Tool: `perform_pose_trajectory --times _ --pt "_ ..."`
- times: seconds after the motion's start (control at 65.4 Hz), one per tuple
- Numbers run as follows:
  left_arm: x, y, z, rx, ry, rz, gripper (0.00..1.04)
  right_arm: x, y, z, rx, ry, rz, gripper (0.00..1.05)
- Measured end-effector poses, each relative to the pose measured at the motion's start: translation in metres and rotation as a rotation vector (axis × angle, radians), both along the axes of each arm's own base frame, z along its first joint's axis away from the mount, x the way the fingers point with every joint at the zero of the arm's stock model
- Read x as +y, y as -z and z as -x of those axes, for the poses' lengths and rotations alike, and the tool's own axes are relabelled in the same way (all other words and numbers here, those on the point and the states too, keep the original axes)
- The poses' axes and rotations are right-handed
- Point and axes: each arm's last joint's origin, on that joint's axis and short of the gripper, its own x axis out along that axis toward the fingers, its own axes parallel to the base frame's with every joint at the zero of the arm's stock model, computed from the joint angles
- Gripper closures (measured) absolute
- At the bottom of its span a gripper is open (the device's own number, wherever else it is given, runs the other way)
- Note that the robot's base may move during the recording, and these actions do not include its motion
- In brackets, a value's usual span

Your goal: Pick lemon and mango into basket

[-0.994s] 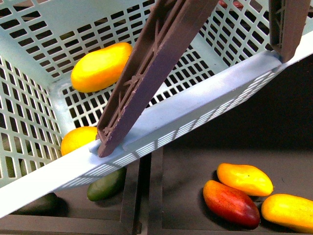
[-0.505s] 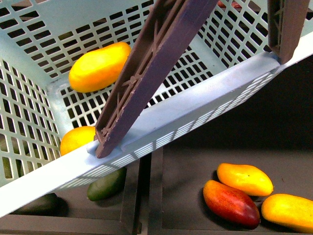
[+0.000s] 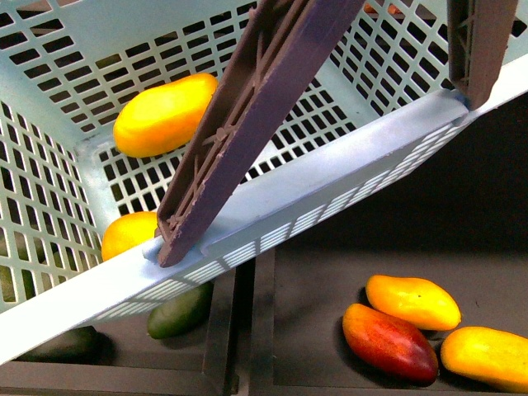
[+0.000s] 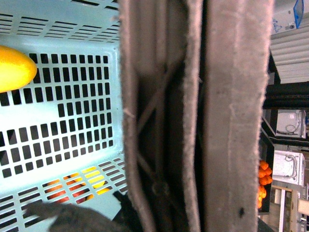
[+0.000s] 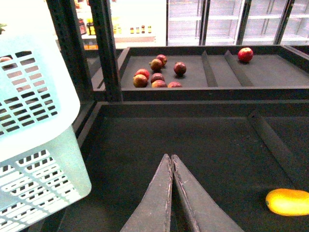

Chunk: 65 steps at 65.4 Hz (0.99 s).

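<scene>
I see the mango [image 3: 165, 114] and lemon [image 3: 129, 233] lying inside the tilted basket [image 3: 330, 186]. My right hand [image 5: 171, 162] is closed and empty over the dark shelf [image 5: 217, 145]. Left hand's state I can't tell

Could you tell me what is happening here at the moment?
The teal basket fills the front view, tilted, with its brown handles raised. The mango and the lemon already lie inside it. The left wrist view is filled by the handles up close, so its gripper's state is unclear. The right gripper is shut and empty above the dark shelf. Other mangoes lie on the shelf below.
</scene>
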Motion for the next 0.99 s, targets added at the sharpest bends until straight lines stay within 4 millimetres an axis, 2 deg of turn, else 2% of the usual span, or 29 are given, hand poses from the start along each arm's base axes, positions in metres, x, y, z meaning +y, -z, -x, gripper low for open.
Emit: perform_pose_trajectory --times 0.627,0.78,0.994 --pt "0.0 0.0 0.0 0.001 0.001 0.001 0.91 0.0 0.0 0.012 0.0 0.0 0.0 1.03" --pt "0.0 0.0 0.0 0.0 0.001 0.001 0.91 0.0 0.004 0.023 0.013 0.0 0.0 1.03" --pt "0.0 0.0 0.0 0.001 0.002 0.002 0.91 0.0 0.003 0.024 0.006 0.001 0.0 1.03"
